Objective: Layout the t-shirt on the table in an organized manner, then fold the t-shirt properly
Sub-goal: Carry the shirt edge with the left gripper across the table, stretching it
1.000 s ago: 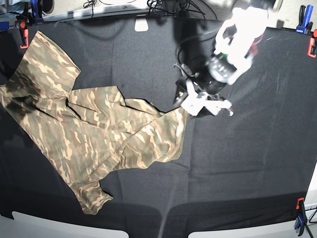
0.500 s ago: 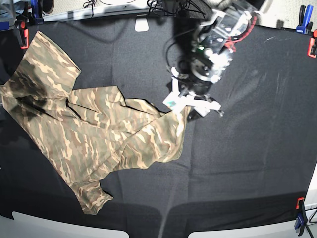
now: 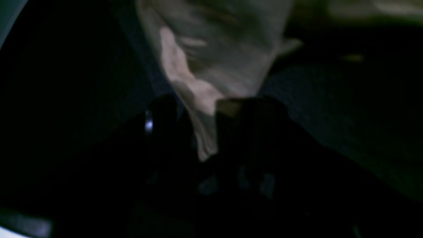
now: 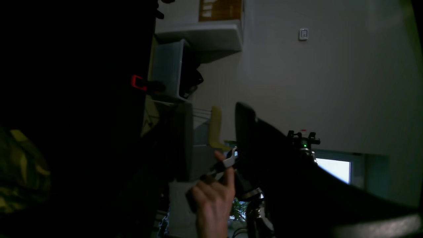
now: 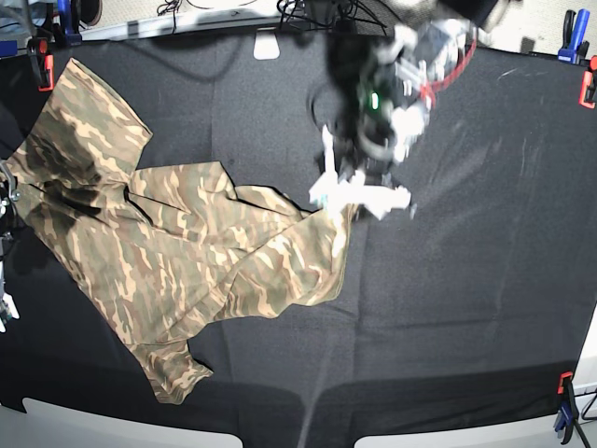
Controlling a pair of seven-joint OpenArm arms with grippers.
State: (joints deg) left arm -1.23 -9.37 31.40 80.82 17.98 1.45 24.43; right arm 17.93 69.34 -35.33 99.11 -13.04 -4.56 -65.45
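The camouflage t-shirt lies crumpled across the left half of the black table, one sleeve toward the far left corner. My left gripper hangs over the shirt's right-hand corner. In the left wrist view its dark fingers stand apart with a pale fold of the t-shirt running between them, so the left gripper is open. A sliver of my right arm shows at the table's left edge. The right wrist view is dark, showing two fingers and a bit of t-shirt.
Red and blue clamps hold the cloth at the corners, with another clamp at the front right. A white object and cables lie along the far edge. A person's hand shows beyond the table in the right wrist view.
My left arm has lowered its gripper a little over the shirt's right corner. A part of the right arm has come into view at the left edge.
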